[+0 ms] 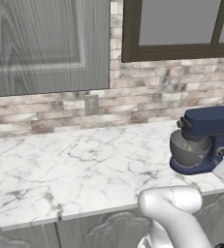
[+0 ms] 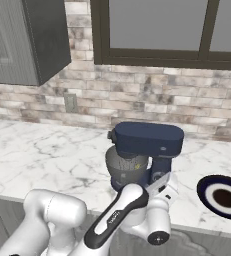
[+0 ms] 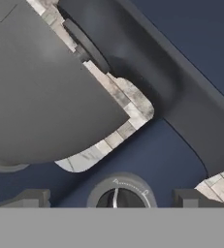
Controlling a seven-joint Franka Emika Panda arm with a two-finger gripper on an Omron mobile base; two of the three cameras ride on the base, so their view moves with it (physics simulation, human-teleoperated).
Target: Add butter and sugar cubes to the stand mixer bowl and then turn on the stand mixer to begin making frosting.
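Where the marble counter (image 2: 47, 150) runs rightward, the stand mixer (image 2: 144, 152) stands near its front edge, a dark plate (image 2: 222, 196) just right. The end effector (image 3: 114, 199) sits tight against the mixer's dial (image 3: 119, 193), fingertips (image 3: 28, 198) spread apart, gripping nothing.

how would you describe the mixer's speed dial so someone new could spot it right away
Start at the marble counter under the window and find the navy-blue stand mixer with its grey metal bowl. In the hand view, the dial sits on the mixer's blue body, low between the gripper tips. It is a round dark knob in a grey ring with a pale pointer line.
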